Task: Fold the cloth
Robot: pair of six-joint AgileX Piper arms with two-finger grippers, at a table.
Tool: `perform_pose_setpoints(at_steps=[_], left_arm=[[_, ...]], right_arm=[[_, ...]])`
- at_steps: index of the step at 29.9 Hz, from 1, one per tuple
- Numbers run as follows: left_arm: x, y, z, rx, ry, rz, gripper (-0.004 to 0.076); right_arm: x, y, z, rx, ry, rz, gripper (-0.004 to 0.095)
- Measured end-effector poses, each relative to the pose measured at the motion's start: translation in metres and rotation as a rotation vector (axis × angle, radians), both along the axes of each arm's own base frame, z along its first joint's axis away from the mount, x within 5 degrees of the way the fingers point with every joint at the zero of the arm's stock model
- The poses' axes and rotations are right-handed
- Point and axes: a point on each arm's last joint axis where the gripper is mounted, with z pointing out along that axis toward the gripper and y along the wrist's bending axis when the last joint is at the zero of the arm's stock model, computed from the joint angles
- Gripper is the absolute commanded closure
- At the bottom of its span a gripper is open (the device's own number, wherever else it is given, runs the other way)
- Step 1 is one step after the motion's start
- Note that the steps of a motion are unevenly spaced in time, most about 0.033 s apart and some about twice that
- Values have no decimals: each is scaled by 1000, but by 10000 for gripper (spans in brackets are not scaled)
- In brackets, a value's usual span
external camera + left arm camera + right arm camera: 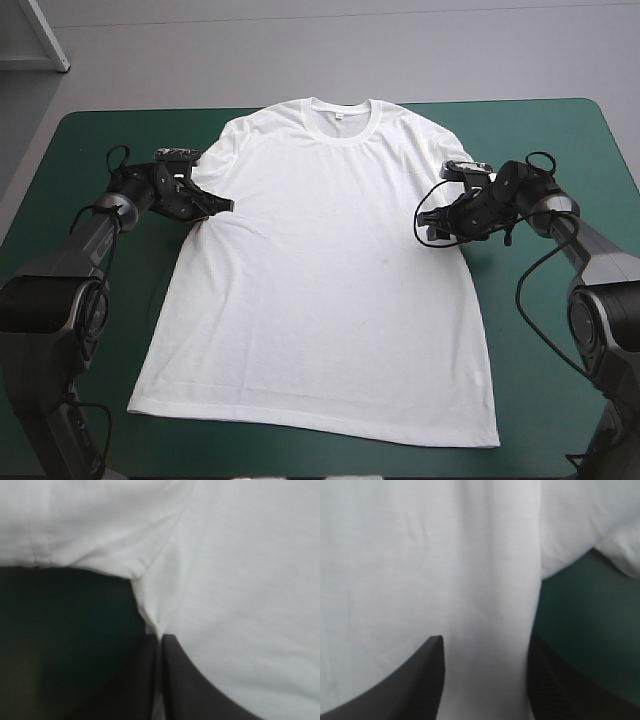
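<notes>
High view shows the T-shirt (320, 290) spread flat on the teal-green cover (560, 140), with its collar (340, 112) toward the far edge. The left gripper (226, 207) is at the shirt's left armpit, its jaws almost closed and pinching the fabric. The right gripper (430, 228) is about half open at the opposite armpit, with the shirt's side edge lying between its jaws.

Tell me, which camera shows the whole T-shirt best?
The high view: the T-shirt lies spread flat on the teal-green cover, collar to hem. The left wrist view shows only its armpit seam; the right wrist view only a side edge.
</notes>
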Motion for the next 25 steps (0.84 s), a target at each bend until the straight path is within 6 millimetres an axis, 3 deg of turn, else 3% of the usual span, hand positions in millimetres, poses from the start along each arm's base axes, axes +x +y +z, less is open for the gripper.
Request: perform_pose_setpoints(at_steps=[7,15,18,21,25], left_arm=[[0,0,0,1,0,0,703],[0,2,10,25,-9,-14,703],[2,3,30,38,-30,-25,703],[4,5,63,78,-91,-42,703],[-1,10,119,150,-192,-54,703]], right_arm=[[7,1,-1,23,-59,-18,922],[13,3,14,25,-99,9,925],[12,3,34,25,-135,27,925],[9,3,67,14,-198,53,925],[-3,-1,126,-22,-332,82,925]])
